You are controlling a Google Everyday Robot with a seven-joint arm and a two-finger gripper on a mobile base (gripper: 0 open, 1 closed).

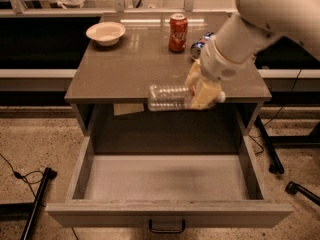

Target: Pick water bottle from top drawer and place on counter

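Speckled flooring surrounds a cabinet whose counter (135, 66) carries a white bowl (105, 32) at the back left, an upright red can (177, 32) near the middle, and a blue can (199, 45) lying on its side, partly hidden behind the arm. Below, the top drawer (165, 176) stands pulled fully out, its pale floor bare and its dark handle (166, 228) facing the camera. The gripper (201, 91), at the end of the white arm (260, 14) reaching in from the right, is clamped around the cap end of the water bottle (167, 97), with the yellowish fingers (207, 95) wrapped over the label area and the white cap poking out to the right. The bottle lies horizontal in the air, clear of the drawer and level with the counter's front edge; whether it hangs over the slab or just ahead of it cannot be told from this angle. The picking part looks done, and the step in hand is the carry toward the counter. The next move probably calls for bringing the bottle back over the open stretch of counter left of the red can, keeping well away from both cans and the bowl, lowering until it rests, and only then letting go. Since it is held sideways, it may roll once released.
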